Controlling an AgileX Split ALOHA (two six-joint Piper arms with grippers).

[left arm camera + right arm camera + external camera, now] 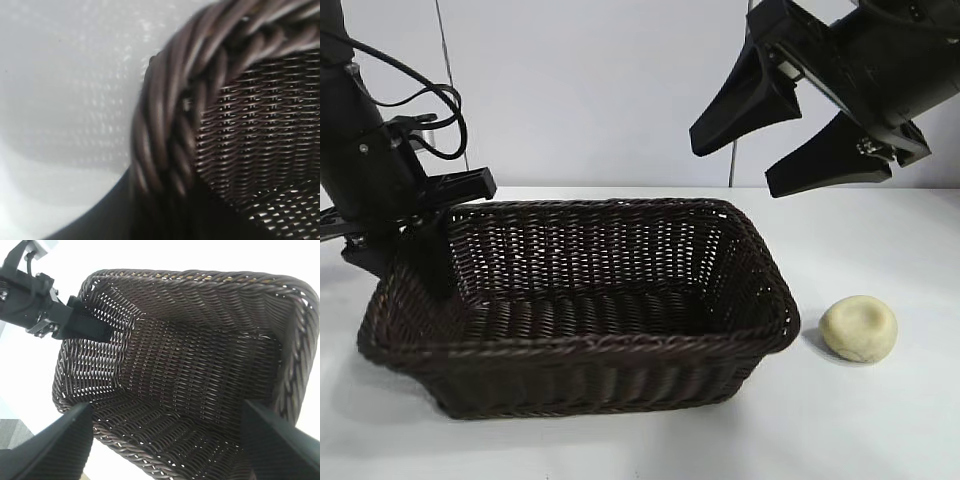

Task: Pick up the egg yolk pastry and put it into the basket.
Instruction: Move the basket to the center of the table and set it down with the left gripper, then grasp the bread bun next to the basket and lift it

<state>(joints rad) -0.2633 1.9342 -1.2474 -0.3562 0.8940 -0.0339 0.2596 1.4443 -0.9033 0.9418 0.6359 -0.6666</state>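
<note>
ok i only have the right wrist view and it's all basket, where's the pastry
Observer: On the table, right of the basket in the exterior view. The pastry is outside it.
Operator: touching the basket or not
Observer: Not touching. A strip of bare table shows between them.
Operator: and where's my right gripper from there
Observer: The right gripper hangs high over the basket's right end, fingers spread open, up and to the left of the pastry. The left gripper is at the basket's left rim.
</note>
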